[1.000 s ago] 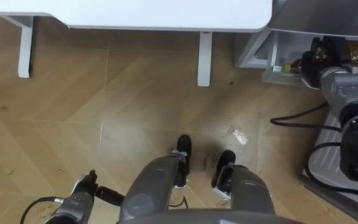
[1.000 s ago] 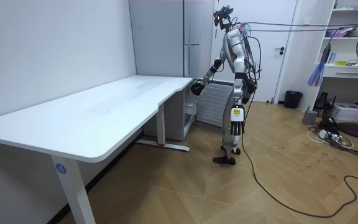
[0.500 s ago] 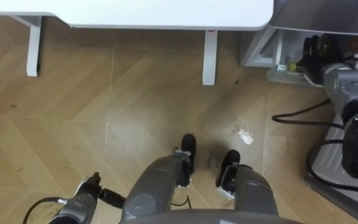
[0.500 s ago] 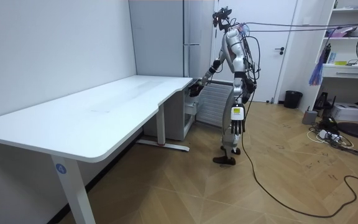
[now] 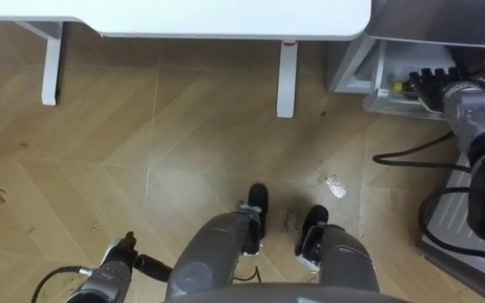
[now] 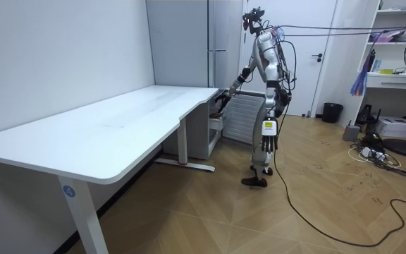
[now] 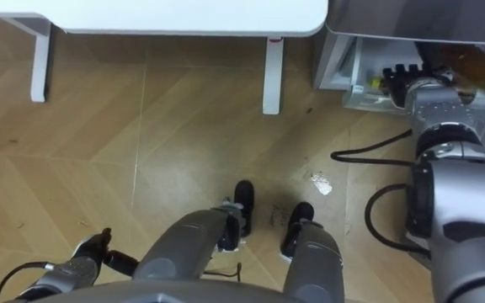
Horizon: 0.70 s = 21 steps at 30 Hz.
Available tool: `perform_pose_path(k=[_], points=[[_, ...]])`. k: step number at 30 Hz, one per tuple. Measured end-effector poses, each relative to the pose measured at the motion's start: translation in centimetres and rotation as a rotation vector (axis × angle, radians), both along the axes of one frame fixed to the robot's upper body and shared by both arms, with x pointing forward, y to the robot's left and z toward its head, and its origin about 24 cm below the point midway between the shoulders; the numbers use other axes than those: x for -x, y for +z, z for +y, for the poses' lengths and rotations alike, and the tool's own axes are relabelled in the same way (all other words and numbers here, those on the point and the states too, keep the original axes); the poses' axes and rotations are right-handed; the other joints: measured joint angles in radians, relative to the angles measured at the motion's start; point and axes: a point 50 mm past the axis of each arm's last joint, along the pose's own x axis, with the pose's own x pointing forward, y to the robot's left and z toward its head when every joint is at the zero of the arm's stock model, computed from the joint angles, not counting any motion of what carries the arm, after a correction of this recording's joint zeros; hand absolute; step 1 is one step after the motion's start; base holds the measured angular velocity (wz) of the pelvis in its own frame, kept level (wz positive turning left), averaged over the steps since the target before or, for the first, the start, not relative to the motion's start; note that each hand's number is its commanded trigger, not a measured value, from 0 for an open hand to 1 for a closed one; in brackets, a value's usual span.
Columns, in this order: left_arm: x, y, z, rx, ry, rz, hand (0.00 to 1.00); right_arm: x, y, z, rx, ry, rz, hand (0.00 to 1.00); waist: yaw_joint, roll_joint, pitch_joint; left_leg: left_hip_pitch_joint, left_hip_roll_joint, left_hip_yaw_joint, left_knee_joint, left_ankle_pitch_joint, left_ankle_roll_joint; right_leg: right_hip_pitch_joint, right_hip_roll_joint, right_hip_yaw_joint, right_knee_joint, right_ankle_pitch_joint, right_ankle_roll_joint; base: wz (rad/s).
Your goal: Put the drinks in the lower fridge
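Amber-brown drink, blurred, sits inside the lower fridge, just beside the right hand, which is open.

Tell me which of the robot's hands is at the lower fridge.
The right hand, stretched forward to the open lower fridge; the left hand hangs low beside its leg.
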Motion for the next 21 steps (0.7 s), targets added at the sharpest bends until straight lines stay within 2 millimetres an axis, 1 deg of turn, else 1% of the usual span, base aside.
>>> perform_pose_path(k=[8, 17, 20, 21], points=[[0.00, 0.00, 0.01, -0.002, 0.000, -0.001, 0.00, 0.03, 0.06, -0.14, 0.010, 0.002, 0.002, 0.00, -0.002, 0.001, -0.0004, 0.001, 0.003, 0.017, 0.003, 0.000, 0.001, 0.000, -0.001, -0.001, 0.002, 0.000, 0.000, 0.00], [0.02, 0.04, 0.15, 0.001, 0.014, -0.014, 0.00, 0.04, 0.21, -0.39, 0.145, 0.073, 0.052, 0.00, -0.013, -0.002, -0.0020, 0.003, 0.005, 0.020, 0.010, 0.001, 0.002, 0.002, -0.001, 0.005, 0.006, 0.000, 0.000, 0.00], [-0.12, 0.14, 0.39, 0.006, 0.049, -0.035, 0.00, 0.23, 0.15, -0.56, 0.221, 0.111, 0.079, 0.00, -0.020, -0.007, -0.0058, 0.003, 0.005, 0.022, 0.010, 0.001, 0.002, 0.002, -0.001, 0.004, 0.005, 0.000, 0.000, 0.01], [-0.14, 0.17, 0.46, 0.003, 0.067, -0.043, 0.00, 0.57, -0.07, -0.74, 0.257, 0.124, 0.097, 0.00, -0.025, -0.008, -0.0087, 0.003, 0.005, 0.023, 0.014, 0.001, 0.002, 0.008, -0.002, 0.000, 0.005, 0.000, 0.000, 0.12]])
